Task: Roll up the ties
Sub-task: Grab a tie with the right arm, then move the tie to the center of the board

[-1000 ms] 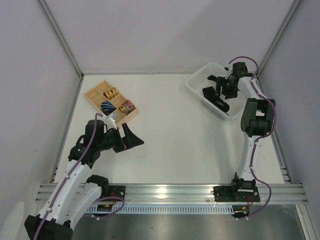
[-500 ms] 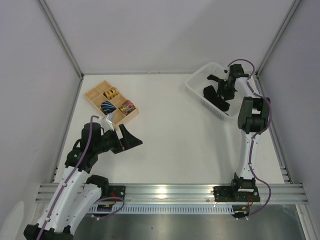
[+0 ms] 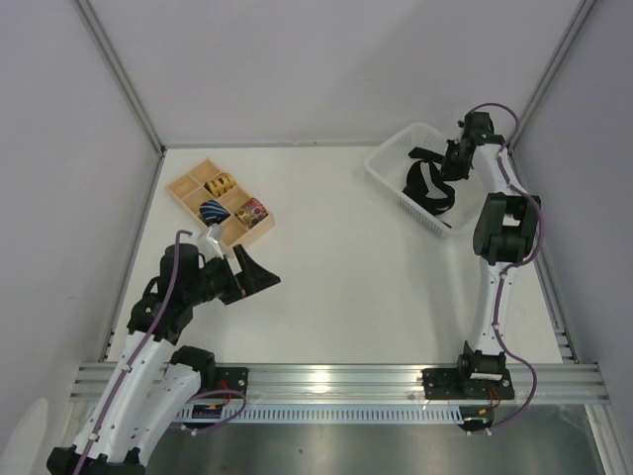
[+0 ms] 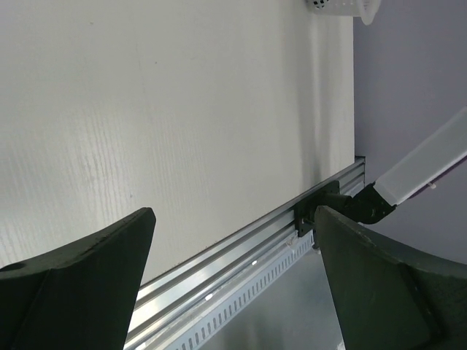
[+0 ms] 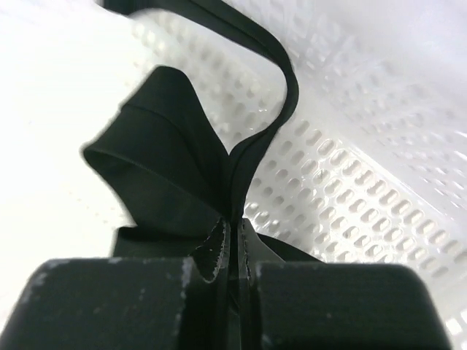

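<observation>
While the top view shows the left gripper (image 3: 259, 277) held well above the table (image 3: 336, 257), just beside the wooden tray (image 3: 188, 188) with its coloured rolled ties (image 3: 220, 183), the work sits at the far right: the right gripper (image 3: 452, 161) is over the white basket (image 3: 381, 170), and the black tie (image 3: 427, 188) lies in loose loops inside it, trailing from the fingers toward the near left. It has no single clean long axis yet; it is bunched, not laid out. From the left wrist, that gripper's fingers stand wide apart with nothing between them, over bare tabletop and the front rail (image 4: 241, 240), well apart from the basket. From the right wrist, the fingers are pinched tight on a fold of the tie, the strip curving up and away against the perforated basket wall. The right arm is plainly the nearer one, and I judge the tie must be lifted out and stretched flat before rolling.
</observation>
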`<state>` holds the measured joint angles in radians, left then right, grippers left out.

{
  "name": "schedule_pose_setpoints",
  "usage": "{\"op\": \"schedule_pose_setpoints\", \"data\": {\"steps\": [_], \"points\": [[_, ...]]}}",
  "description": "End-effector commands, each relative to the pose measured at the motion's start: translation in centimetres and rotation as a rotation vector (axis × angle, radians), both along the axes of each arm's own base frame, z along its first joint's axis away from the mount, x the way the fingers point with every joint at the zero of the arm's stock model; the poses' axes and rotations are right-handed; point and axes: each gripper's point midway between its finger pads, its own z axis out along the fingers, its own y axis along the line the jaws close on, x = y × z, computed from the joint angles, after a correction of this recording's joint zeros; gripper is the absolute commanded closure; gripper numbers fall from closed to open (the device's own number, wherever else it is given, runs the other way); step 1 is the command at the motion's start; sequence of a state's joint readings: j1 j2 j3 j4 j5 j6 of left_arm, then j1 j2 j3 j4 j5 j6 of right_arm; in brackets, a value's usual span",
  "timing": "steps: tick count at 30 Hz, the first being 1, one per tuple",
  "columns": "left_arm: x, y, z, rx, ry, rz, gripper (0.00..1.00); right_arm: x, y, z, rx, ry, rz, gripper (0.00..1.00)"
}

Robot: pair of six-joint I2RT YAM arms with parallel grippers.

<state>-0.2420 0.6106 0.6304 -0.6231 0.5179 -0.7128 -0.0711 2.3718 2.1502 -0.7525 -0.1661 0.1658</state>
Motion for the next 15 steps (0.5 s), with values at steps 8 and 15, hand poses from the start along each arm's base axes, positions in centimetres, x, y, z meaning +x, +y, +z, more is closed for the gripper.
{"op": "schedule_pose_setpoints", "data": {"steps": [8,15], "points": [[1.3,0.0,3.7,-0.006,-0.082,0.013,0.01,-2.0,3.7,26.6,0.226,-0.505,0.016,1.0],[2.2,0.5,4.4,0.01,-0.13,0.056,0.0,-7.8,9.2,40.1,0.461,-0.748,0.158,1.0]]}}
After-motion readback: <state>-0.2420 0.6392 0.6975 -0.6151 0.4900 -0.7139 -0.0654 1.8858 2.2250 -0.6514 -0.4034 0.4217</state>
